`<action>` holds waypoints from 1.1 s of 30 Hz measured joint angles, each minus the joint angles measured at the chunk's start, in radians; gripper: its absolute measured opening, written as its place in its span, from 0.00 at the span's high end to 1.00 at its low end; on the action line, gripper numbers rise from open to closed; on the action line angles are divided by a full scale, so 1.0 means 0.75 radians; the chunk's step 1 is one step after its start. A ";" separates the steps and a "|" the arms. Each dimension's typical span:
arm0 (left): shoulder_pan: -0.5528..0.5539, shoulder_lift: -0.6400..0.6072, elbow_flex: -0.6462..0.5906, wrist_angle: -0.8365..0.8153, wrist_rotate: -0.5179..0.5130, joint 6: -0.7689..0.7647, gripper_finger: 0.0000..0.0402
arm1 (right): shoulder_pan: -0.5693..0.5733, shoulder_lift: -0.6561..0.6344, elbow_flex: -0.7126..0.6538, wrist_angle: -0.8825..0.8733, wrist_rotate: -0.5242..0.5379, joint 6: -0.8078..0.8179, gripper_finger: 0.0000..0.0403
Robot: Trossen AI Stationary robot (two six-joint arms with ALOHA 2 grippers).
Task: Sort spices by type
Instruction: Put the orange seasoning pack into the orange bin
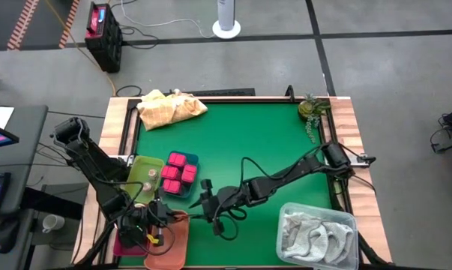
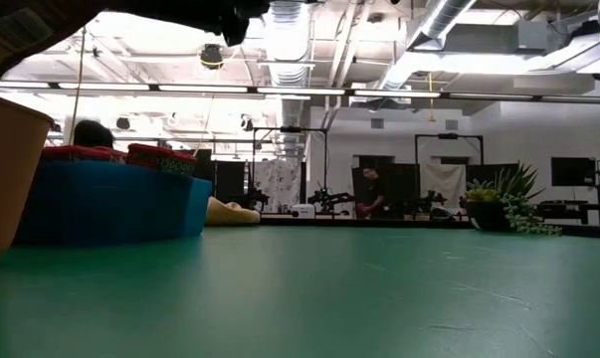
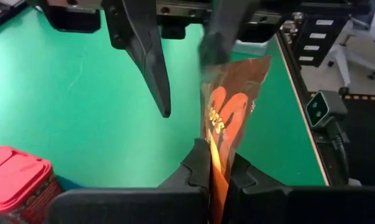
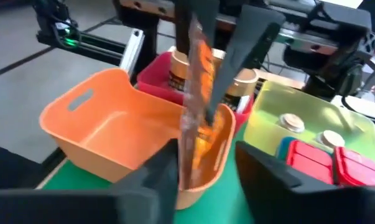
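Observation:
A flat brown see-through spice packet (image 3: 223,118) with orange print hangs over the orange bin (image 4: 106,134), with my left gripper (image 3: 218,155) shut on it. My right gripper (image 4: 206,155) comes from the table's right and stands open, a finger on either side of the packet's other end. Red blocky packets (image 1: 178,171) lie in the blue bin (image 2: 110,204). Tan-lidded jars stand in the red bin (image 4: 182,70) and in the green bin (image 4: 291,122). My left gripper pinches the packet's near end (image 3: 217,177) between its two fingers, pads on its flat faces, pointing toward the table's right and slightly down. The packet stands on edge, lifted clear, reaching away from the fingers. My right gripper's one finger (image 3: 217,37) lies at the packet's far end (image 3: 240,71); whether it touches I cannot tell.
A yellow cloth (image 1: 169,109) lies at the far left of the green mat, a small plant (image 1: 309,109) at the far right corner. A clear bin with a grey-white towel (image 1: 319,232) stands at the near right. The mat's middle (image 1: 255,142) is bare.

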 joint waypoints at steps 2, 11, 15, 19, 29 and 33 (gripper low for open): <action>0.000 0.000 0.000 0.001 0.001 0.000 1.00 | -0.001 -0.002 0.000 -0.005 0.003 -0.003 0.68; 0.002 -0.032 0.096 -0.125 0.010 0.101 0.80 | -0.023 -0.006 0.000 -0.105 0.005 0.000 0.94; 0.038 -0.039 0.250 -0.322 0.013 0.114 0.66 | -0.047 -0.006 0.000 -0.156 0.006 0.018 0.96; 0.125 -0.039 0.357 -0.477 0.127 0.065 0.57 | -0.064 -0.006 0.000 -0.149 0.002 0.024 0.96; 0.337 -0.037 0.374 -0.494 0.459 -0.076 0.55 | -0.063 -0.006 0.053 -0.173 -0.002 0.031 0.95; 0.349 -0.037 0.374 -0.492 0.513 -0.122 0.55 | -0.063 -0.006 0.079 -0.195 0.020 0.032 0.95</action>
